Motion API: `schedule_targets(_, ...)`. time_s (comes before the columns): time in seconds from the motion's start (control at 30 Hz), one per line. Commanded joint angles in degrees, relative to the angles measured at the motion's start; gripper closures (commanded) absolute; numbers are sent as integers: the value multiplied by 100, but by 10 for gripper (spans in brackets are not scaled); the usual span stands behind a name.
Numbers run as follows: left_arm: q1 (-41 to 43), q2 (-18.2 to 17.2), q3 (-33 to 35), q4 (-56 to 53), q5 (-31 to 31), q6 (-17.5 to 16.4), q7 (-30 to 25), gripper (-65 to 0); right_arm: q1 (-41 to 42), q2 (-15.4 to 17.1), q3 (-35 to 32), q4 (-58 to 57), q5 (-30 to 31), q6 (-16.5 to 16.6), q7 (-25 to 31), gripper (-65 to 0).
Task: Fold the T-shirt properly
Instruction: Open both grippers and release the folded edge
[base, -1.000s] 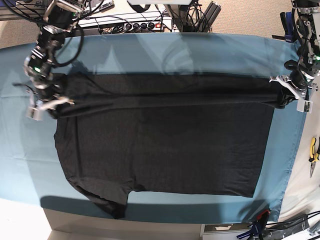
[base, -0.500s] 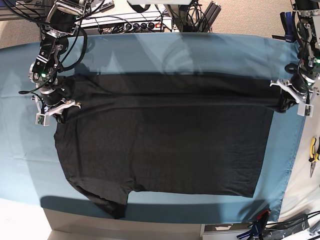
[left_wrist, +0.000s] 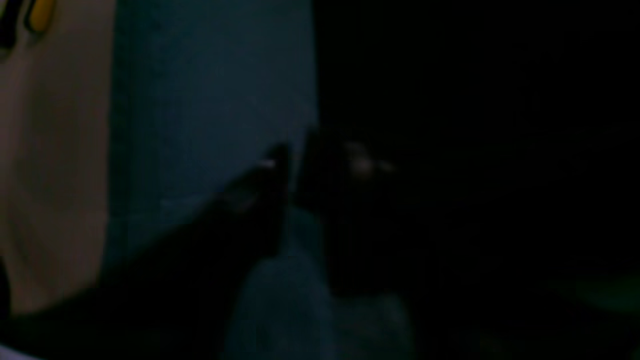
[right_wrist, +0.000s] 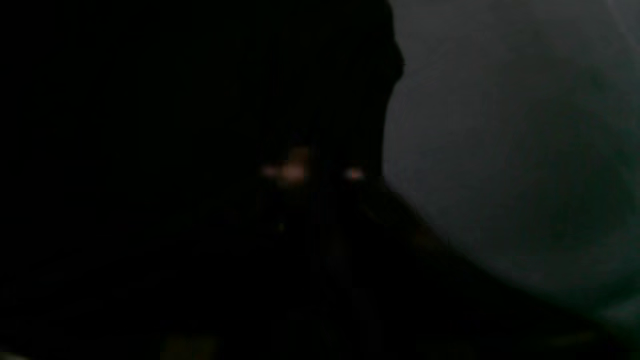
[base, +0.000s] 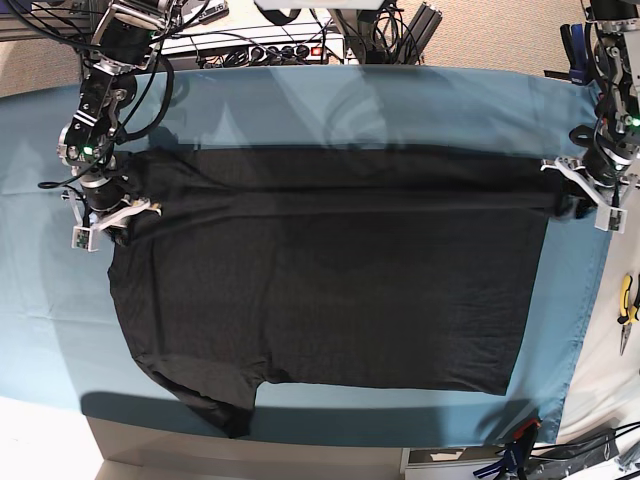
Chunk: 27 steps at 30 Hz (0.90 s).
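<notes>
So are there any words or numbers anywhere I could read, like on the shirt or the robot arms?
None can be read.
T-shirt: plain dark side up, no print or label showing.
Right gripper: a small white tag with a dark pattern, too small to read.
Boxes behind the teal table cloth: markings too small to read.
Both wrist views: too dark.

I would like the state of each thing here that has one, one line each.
T-shirt: flat on the cloth, far edge folded over lengthwise, one sleeve sticking out at the near edge.
Left gripper: at the shirt's end, grip unclear.
Right gripper: at the other end, grip unclear.
Teal cloth: spread under the shirt.
</notes>
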Motion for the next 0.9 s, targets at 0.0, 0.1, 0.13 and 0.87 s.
schedule_targets(0.0, -46, -120, -46, 81, -15, 120, -188, -287, 92, 96, 17, 81, 59, -9, 234, -249)
schedule_targets(0.1, -46, -122, -46, 81, 66, 426, -229, -292, 94, 96, 17, 81, 59, -39, 289, -300)
schedule_targets(0.13, -46, -122, -48, 81, 63, 466, -227, -292, 94, 96, 17, 81, 59, -52, 286, -300)
schedule_targets(0.87, -48, -125, -48, 83, 254, 466, -267, -292, 87, 96, 1196, 776, 1307, -61, -658, -300)
